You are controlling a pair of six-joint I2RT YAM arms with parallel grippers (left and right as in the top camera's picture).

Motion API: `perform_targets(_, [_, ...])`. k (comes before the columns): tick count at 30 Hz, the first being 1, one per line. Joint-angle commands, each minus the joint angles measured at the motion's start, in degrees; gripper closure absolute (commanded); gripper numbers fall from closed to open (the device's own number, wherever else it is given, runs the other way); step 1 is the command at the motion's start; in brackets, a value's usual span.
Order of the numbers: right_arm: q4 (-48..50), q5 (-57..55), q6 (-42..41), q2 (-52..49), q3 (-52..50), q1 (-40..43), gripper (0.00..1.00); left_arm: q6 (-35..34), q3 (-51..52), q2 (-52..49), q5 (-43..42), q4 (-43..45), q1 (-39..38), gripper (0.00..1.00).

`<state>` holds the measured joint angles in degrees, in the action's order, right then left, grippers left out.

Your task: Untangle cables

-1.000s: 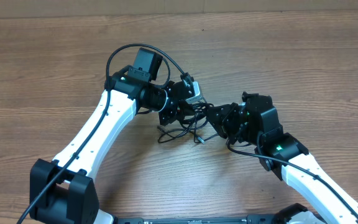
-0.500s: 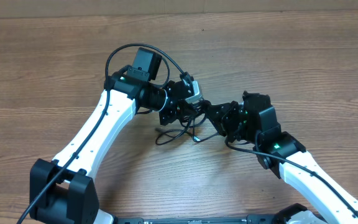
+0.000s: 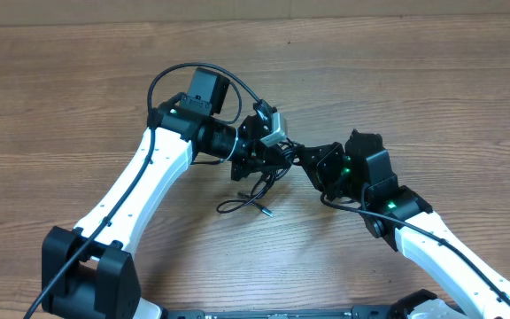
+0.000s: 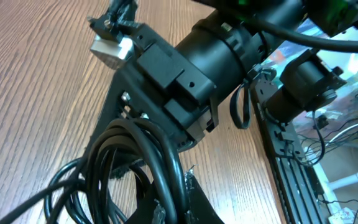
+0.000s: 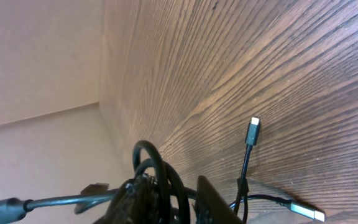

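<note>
The cables [image 3: 268, 170] are a tangle of thin black cords hanging between my two grippers above the wooden table [image 3: 432, 80]. My left gripper [image 3: 259, 152] is shut on the tangle from the left. In the left wrist view, thick loops of the cables [image 4: 126, 165] run between the fingers of the left gripper [image 4: 174, 205]. My right gripper [image 3: 306, 161] is shut on the same tangle from the right. In the right wrist view, cable loops [image 5: 160, 168] sit between the jaws of the right gripper [image 5: 173, 193]. One loose loop [image 3: 237, 205] trails down to the table and ends in a small plug [image 3: 266, 211].
A pale grey block [image 3: 275, 130] sticks up on the left gripper. In the right wrist view a plug end [image 5: 253, 130] dangles over the wood and a silver plug [image 5: 303, 210] lies lower right. Both white arms reach in from the near edge.
The left gripper has drawn the tangle up and slightly away from the table. The loose loop and plug now trail lower left of it. The right jaws have narrowed a little.
</note>
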<state>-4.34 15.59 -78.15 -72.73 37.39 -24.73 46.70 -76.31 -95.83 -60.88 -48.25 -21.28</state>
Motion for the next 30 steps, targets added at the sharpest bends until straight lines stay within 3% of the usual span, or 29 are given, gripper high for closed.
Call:
perform_targets(1, [0.04, 4.04, 0.0, -0.7, 0.61, -0.28, 0.91, 0.87, -0.76, 0.7, -6.47, 0.61, -0.85, 0.96])
perform_targets(2, [-0.09, 4.11, 0.0, -0.7, 0.61, -0.28, 0.96, 0.87, -0.76, 0.7, -6.21, 0.72, -0.85, 0.96])
perform_targets(6, [-0.52, 4.22, 0.61, -0.7, 0.61, -0.28, 0.96, -0.26, -0.76, 0.7, -4.09, 1.42, -0.81, 0.96])
perform_targets(9, [-0.92, 2.86, 8.37, -0.7, 0.61, -0.28, 0.96, -11.3, -0.76, 0.7, 3.21, 5.33, -0.7, 0.96])
perform_targets(12, [-5.44, -6.69, 12.31, -0.22, 0.61, -0.26, 0.96, -31.61, -0.76, 0.7, 17.99, 11.13, 0.0, 0.96])
perform_targets(15, [-6.1, -12.07, 16.39, 2.36, 0.72, -0.26, 0.96, -46.9, -0.76, 0.7, 32.13, 12.24, 0.87, 0.96])
perform_targets(18, [-6.25, -15.98, 21.2, 7.23, 1.49, -0.28, 0.96, -55.76, -0.76, 0.7, 39.95, 11.65, 1.03, 0.96])
perform_targets(24, [-5.64, -18.51, 31.93, 19.54, 4.0, -0.28, 0.96, -61.2, -0.74, 0.68, 41.2, 11.39, 1.01, 0.96])
perform_targets(26, [-2.6, -15.32, 38.01, 23.87, 4.0, -0.28, 0.96, -64.11, -0.72, 0.68, 40.72, 11.39, 0.94, 0.96])
perform_targets(30, [2.95, -6.8, 46.1, 28.72, 4.0, -0.28, 0.96, -63.06, -0.72, 0.59, 36.92, 11.41, 0.0, 0.96])
